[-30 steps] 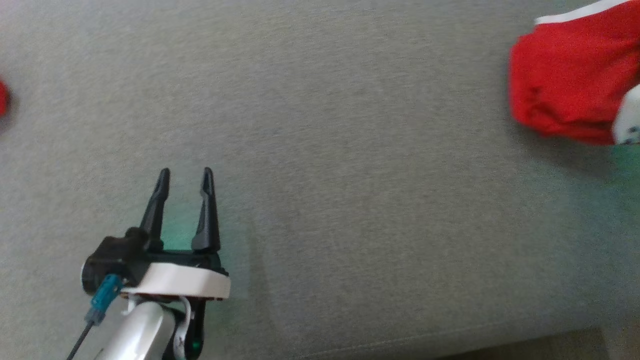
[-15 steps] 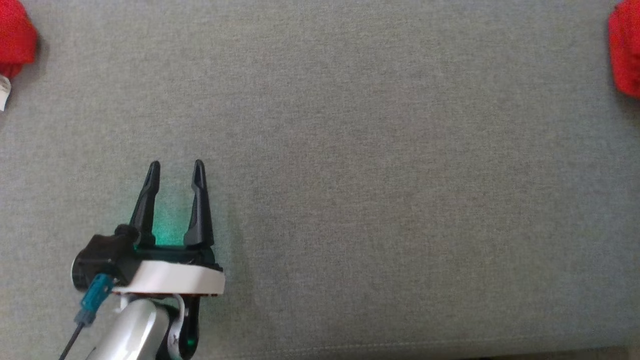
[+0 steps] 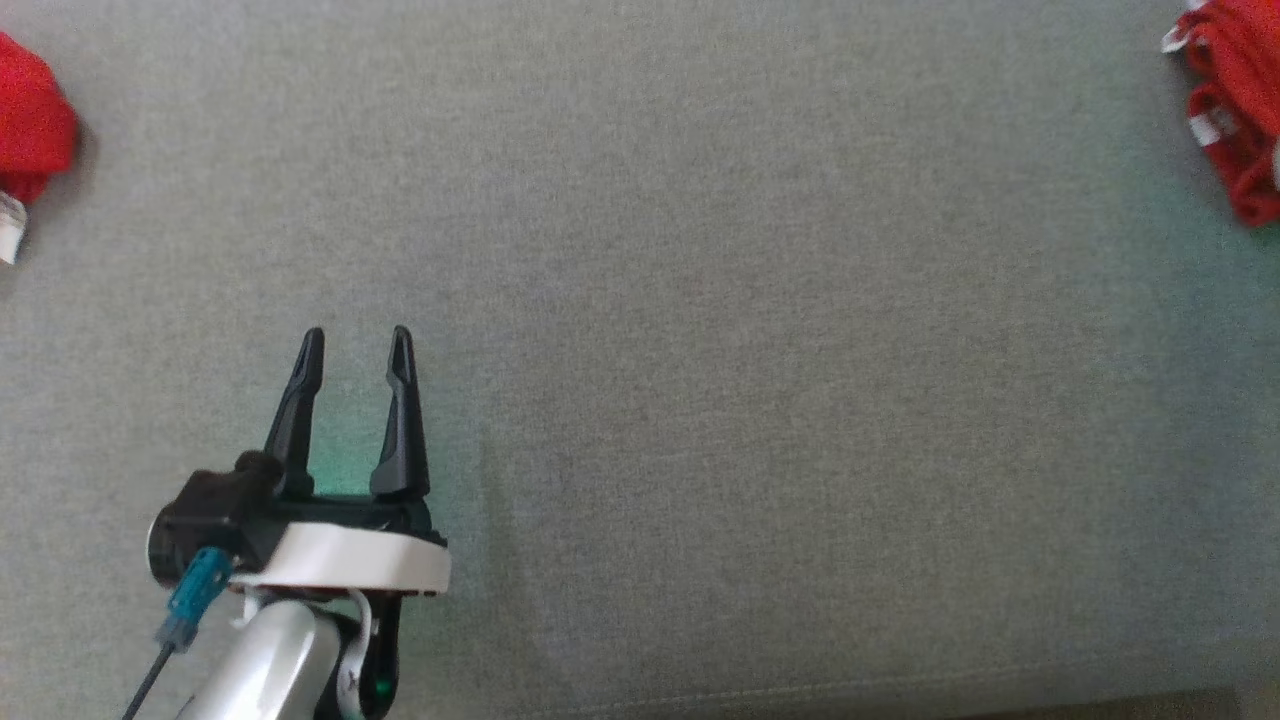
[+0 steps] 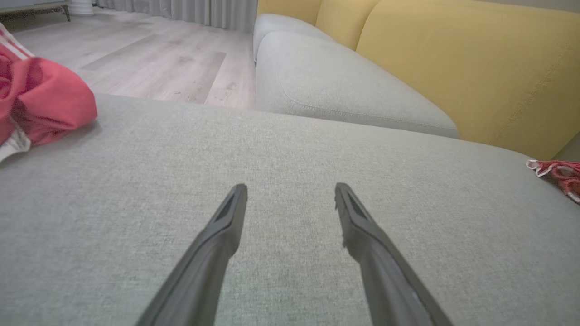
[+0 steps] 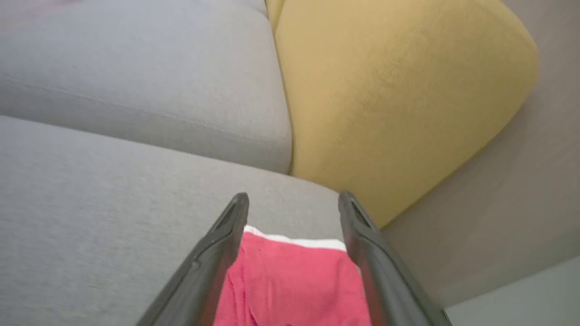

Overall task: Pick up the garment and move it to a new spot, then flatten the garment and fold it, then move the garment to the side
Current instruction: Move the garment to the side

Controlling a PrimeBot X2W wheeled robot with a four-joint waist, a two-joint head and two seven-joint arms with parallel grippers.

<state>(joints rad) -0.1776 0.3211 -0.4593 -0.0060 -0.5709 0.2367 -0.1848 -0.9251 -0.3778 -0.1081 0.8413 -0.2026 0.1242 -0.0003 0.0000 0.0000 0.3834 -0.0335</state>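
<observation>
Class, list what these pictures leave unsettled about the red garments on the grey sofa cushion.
- Right red garment: head view, cut off by the right edge; fold and full outline unknown.
- Left red garment: head view, cut off by the left edge; its type is unclear.
- Red cloth beneath the open right tool: right wrist view, blurred and cut by the bottom edge; whether the tool touches it cannot be told.
</observation>
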